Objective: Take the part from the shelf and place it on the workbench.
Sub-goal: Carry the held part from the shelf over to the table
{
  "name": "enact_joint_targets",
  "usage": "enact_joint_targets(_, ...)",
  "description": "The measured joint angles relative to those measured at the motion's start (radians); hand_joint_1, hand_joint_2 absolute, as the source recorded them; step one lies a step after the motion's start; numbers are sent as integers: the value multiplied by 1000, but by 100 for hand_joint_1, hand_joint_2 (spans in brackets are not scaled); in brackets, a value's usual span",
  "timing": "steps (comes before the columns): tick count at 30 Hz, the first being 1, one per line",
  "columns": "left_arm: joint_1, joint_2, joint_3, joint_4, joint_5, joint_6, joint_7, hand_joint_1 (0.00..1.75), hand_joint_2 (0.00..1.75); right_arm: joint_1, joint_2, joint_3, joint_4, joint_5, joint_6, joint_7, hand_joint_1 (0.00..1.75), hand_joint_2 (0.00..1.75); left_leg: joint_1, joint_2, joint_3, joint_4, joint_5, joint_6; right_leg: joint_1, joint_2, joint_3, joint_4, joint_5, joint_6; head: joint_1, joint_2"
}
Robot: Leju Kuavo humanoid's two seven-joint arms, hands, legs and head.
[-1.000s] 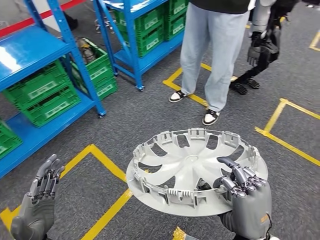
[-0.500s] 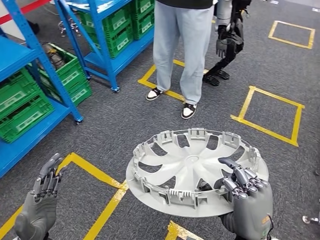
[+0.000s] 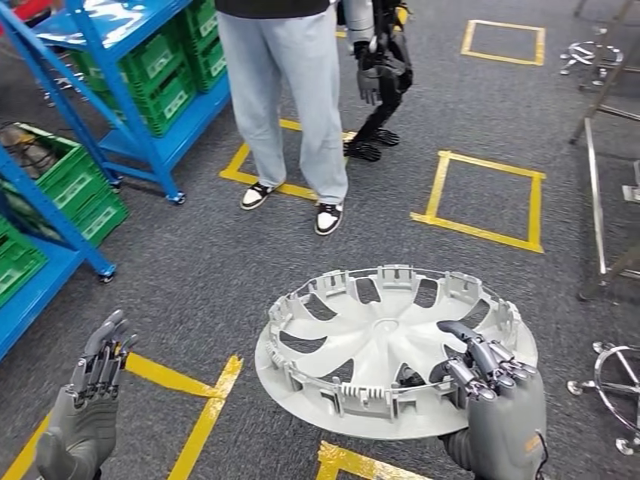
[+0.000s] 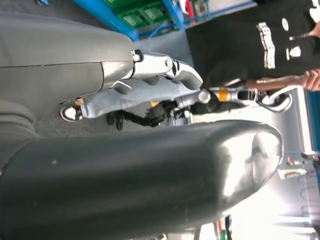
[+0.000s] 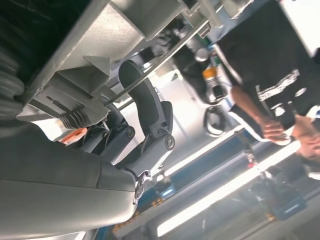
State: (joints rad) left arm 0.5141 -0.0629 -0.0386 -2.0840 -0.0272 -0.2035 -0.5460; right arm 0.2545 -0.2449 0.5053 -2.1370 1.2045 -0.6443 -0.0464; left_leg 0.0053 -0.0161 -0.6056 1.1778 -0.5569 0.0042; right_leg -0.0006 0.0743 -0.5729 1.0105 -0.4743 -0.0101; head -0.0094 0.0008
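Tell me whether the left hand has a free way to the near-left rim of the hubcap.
Probably yes. The left hand is empty, fingers apart, off to the hubcap's left with only bare floor between them. The right hand grips the opposite side, so the near-left rim is unoccupied.

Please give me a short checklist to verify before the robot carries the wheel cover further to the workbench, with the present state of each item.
1. Right robot hand grips the wheel cover at its near rim: ok.
2. Cover roughly level: ok.
3. Left robot hand holds nothing: ok.
4. Person standing ahead on the floor, path to the right free: ok.
5. Workbench located: cannot tell.
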Motion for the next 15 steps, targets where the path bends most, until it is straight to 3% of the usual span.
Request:
enact_joint_targets(2, 2, 2, -1, 0, 0, 8, -2, 0, 0, 4, 0, -5, -1, -4, 0, -5, 175, 175, 2, -51, 49, -122, 52, 9, 0, 25, -4, 5, 0, 5, 0, 0)
enact_joint_targets(3, 2, 2, -2, 0, 0, 12, -3, 0, 0, 5, 0, -8, -2, -6, 0, -8, 175, 175, 2, -70, 61, -153, 58, 11, -2, 37, -10, 7, 2, 11, 1, 0)
enact_joint_targets(4, 3, 3, -2, 0, 0, 15, -3, 0, 0, 7, 0, -10, -3, -9, -1, -10, 175, 175, 1, -73, 64, -163, 55, 13, -4, 48, -16, 8, 4, 18, 1, 0)
enact_joint_targets(6, 4, 5, -4, 0, -1, 17, -5, 0, 0, 13, 0, -14, -6, -13, -2, -13, 175, 175, -1, -50, 68, -176, 58, 19, -9, 61, -30, 8, 7, 31, 1, 0)
enact_joint_targets(8, 4, 7, -9, -1, -4, 21, -6, 0, 0, 19, 0, -17, -10, -16, -4, -16, 175, 175, 2, -21, 75, -191, 65, 28, -6, 17, -56, 49, -21, 40, 6, 0)
enact_joint_targets(10, 5, 8, -16, -1, -6, 27, -10, 0, 0, 22, -1, -22, -11, -19, -5, -21, 175, 175, 0, 9, 78, -197, 66, 34, -5, -45, -108, 160, -83, 47, 10, 0)
enact_joint_targets(12, 5, 9, -22, 0, -7, 34, -13, 0, 0, 27, -1, -29, -11, -21, -5, -26, 175, 175, -1, 39, 78, -196, 64, 35, -9, -65, -156, 260, -120, 55, 10, 0)
enact_joint_targets(13, 5, 9, -24, 0, -7, 36, -14, 0, 0, 30, -1, -32, -11, -21, -5, -28, 175, 175, -1, 54, 78, -195, 63, 33, -11, -69, -157, 266, -113, 59, 10, 0)
enact_joint_targets(15, 5, 11, -27, 0, -7, 38, -14, 0, 0, 33, -1, -36, -12, -21, -5, -29, 175, 175, -1, 79, 81, -192, 57, 28, -15, -88, -100, 166, -57, 62, 10, 0)
